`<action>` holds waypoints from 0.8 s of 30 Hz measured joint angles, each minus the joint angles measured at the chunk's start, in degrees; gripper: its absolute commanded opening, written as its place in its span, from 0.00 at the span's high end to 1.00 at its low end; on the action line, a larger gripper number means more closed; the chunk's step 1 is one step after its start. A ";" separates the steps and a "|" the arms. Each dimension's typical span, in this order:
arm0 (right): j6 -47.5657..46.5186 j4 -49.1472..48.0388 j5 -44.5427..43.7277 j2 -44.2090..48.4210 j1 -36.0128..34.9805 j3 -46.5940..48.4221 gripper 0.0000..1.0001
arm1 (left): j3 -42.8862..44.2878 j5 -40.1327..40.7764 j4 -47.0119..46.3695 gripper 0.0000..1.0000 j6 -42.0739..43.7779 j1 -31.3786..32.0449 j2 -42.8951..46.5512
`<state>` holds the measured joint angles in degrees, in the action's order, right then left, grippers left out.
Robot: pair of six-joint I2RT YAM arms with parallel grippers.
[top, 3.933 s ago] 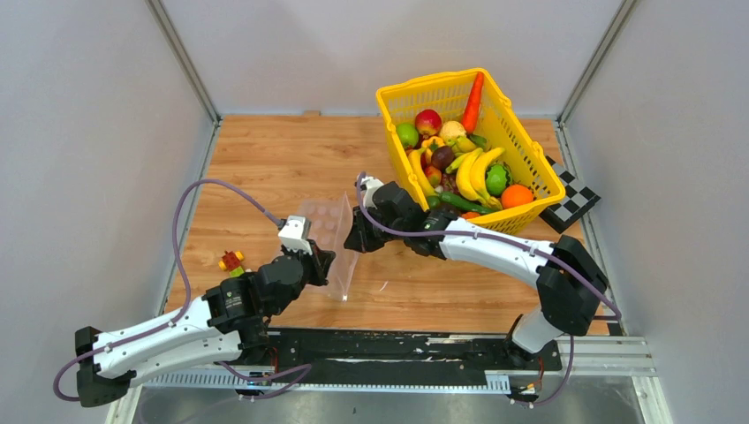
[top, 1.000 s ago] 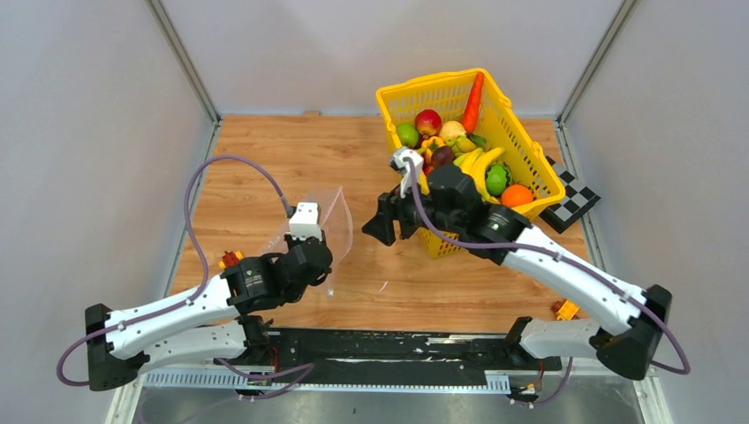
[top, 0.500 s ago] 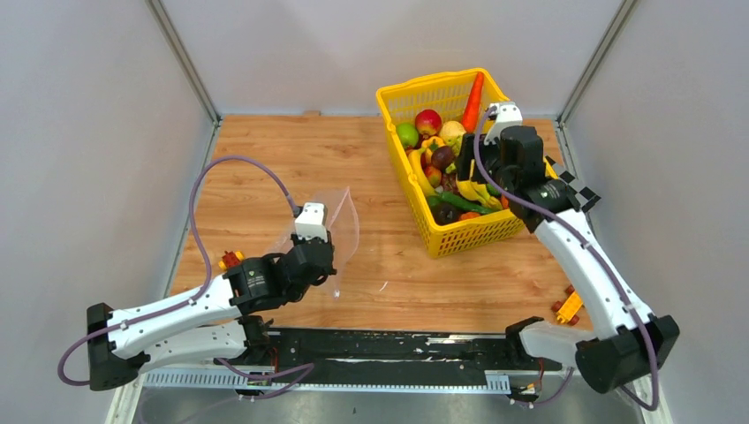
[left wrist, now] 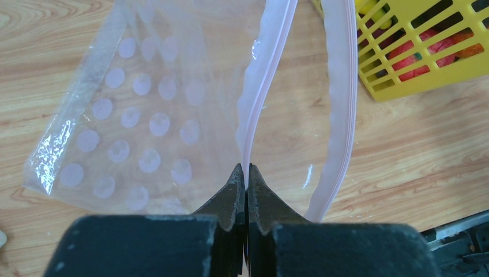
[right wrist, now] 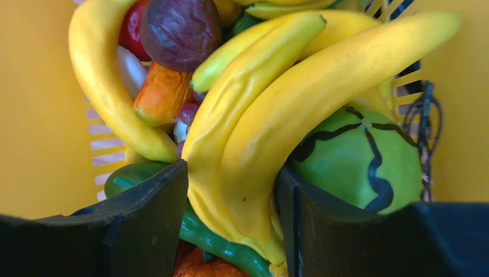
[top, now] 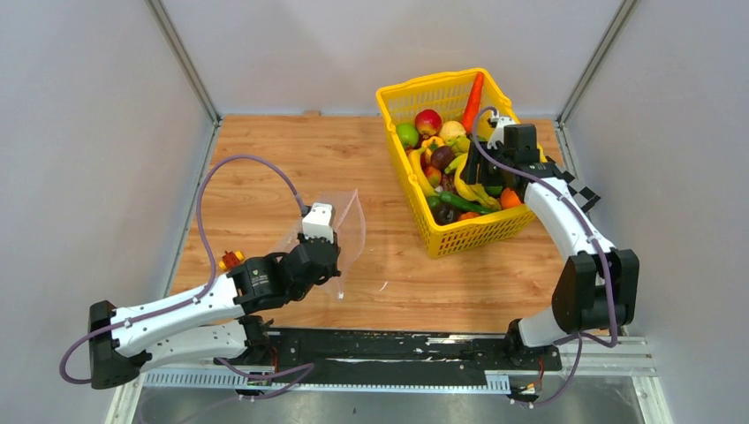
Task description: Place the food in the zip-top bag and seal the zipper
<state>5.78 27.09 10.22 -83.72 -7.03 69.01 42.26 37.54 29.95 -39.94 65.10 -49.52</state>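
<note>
- The clear, dotted plastic zip-top bag (left wrist: 144, 115) is spreading out just ahead of the left jaws. They are pinching shut on one lip of its pale pink press-strip zipper (left wrist: 254, 109), probably to keep the mouth gaping for loading. The bag is holding nothing.
- The curved yellow toy bananas (right wrist: 259, 133) are lying between the parted right jaws, which seem to be lining up a pick.
- The yellow slatted plastic basket (right wrist: 34, 115) is surrounding those jaws and carrying the heaped toy fruit and vegetables (top: 442, 141).

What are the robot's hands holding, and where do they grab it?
The left gripper pinches the bag by its zip strip. The right gripper straddles the bananas; whether it grips them cannot be told.
</note>
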 measured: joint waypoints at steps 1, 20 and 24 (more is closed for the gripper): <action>0.00 0.00 0.92 -0.98 0.20 0.04 0.51 | 0.00 -0.07 -0.13 1.00 0.13 -0.04 -0.02; 1.88 -2.60 9.81 1.95 1.20 -2.08 0.93 | -0.59 -1.55 -1.07 1.00 0.68 -0.70 -0.26; 2.84 -3.19 10.84 8.09 1.16 -3.69 0.94 | -0.59 -1.73 -1.07 1.00 0.70 -0.72 -0.26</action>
<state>8.62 23.90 21.06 -75.64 -5.87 65.32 41.67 35.81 28.88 -39.24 64.38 -49.78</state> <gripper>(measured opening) 0.327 0.009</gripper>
